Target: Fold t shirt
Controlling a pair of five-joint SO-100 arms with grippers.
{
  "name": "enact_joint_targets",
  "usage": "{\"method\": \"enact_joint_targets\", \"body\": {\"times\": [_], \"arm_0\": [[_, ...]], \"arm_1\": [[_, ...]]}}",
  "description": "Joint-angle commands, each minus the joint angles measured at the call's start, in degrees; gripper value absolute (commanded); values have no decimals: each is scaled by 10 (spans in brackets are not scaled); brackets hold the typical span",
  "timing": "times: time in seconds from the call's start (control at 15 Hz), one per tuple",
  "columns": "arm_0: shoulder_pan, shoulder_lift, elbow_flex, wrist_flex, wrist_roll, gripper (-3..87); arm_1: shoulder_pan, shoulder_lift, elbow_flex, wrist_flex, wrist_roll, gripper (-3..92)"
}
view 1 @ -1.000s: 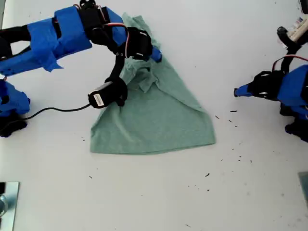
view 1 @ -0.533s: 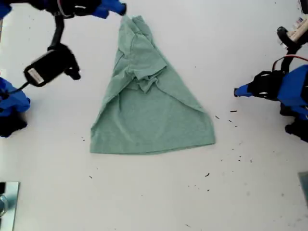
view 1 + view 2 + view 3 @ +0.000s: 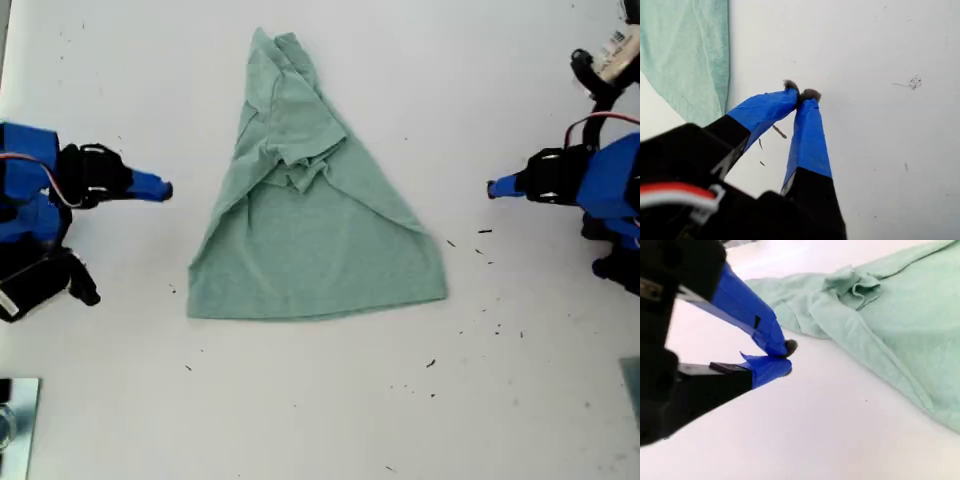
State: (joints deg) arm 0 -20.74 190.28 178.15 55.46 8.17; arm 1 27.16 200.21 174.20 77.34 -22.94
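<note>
Exterior view
- t shirt [image 3: 320, 240]: lies flat on the white table [image 3: 520, 400], about mid-frame; rough triangle, narrow end toward the view's top, straight hem toward the bottom.
- folds: one side is turned in over the body; small bunched patch [image 3: 305, 172] in the upper half.
- my first gripper [image 3: 492, 190]: at the exterior view's right, tip pointing at the shirt, well apart from it; blue fingers closed, holding nothing.
- my second gripper [image 3: 165, 188]: at the exterior view's left, tip pointing at the shirt, near its edge but not touching; fingers closed, empty.
- dark specks [image 3: 485, 232]: scattered on the table between the shirt and the first gripper.

First wrist view
- my first gripper [image 3: 801, 95]: two blue-taped fingers meet at the tips; nothing between them.
- t shirt [image 3: 690, 55]: a corner of green cloth, clear of the fingers.
- table [image 3: 880, 150]: bare white with a few specks.

Second wrist view
- my second gripper [image 3: 785, 357]: tips pressed together, empty, above the table [image 3: 815, 440].
- t shirt [image 3: 890, 325]: spread just beyond the tips, no contact; bunched fold [image 3: 855, 287] visible.
</note>
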Motion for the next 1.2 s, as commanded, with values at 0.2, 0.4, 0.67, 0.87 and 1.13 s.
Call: {"method": "enact_joint_targets", "body": {"times": [0.2,0.4,0.67,0.87,1.13], "arm_0": [[32,123,66,23,-18,-2],[26,120,67,20,-7,-2],[38,119,68,20,-7,-2],[35,119,69,19,-1,-2],[36,119,69,18,4,-2]], "arm_1": [[-69,-410,-510,156,-46,25],[-110,-604,-831,229,-142,120],[-141,-663,-811,215,-146,299],[-207,-684,-751,139,-99,306],[-283,-795,-622,-40,-34,305]]}}
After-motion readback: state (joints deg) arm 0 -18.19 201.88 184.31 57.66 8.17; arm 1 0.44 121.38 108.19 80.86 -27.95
